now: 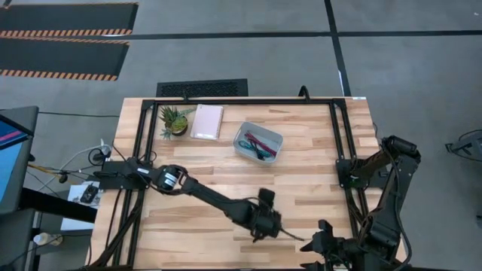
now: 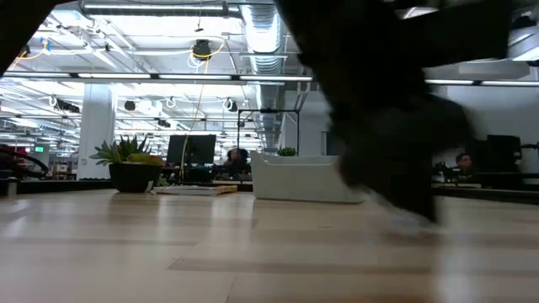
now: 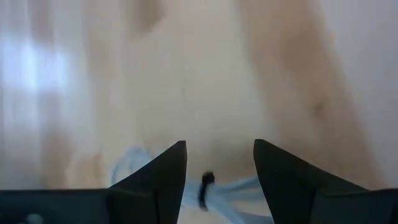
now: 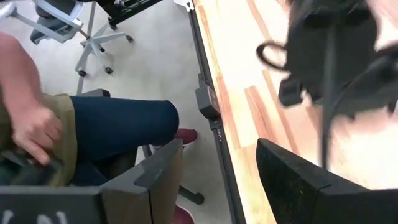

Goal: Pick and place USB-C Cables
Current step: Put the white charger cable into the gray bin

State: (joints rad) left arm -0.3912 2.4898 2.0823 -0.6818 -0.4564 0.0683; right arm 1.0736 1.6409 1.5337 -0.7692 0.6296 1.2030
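The white cable [image 3: 205,186] lies on the table [image 1: 301,188] at about 6 o'clock, near the front edge, just under the left gripper [image 1: 265,223]. In the left wrist view it shows as a pale bundle with a dark tie around its middle, sitting in the gap between the two spread fingers [image 3: 158,180]. The fingers are apart and hold nothing; they straddle the bundle, which looks like the set-up for a pinch across the tie, the firmest part of a floppy coil. Whether the tips already touch the wood cannot be told.

The tray [image 1: 258,141] sits at about 12 o'clock from the left gripper, well apart from it, and already holds the maroon cable [image 1: 263,141] and the teal cable [image 1: 248,144]. That is likely where the white one is meant to go. The black cable trails on the wood beside the left gripper toward 3 o'clock.

The right gripper [image 1: 325,242] waits at 5 o'clock by the front right corner, fingers open and empty, clear of the left arm's path. Its own view looks off the table edge at a seated person [image 4: 74,134].

In the low view a dark blurred arm blocks most of the right side, hiding the cable. The plant [image 1: 173,120] and notebook [image 1: 206,122] stand at 11 o'clock, untouched.
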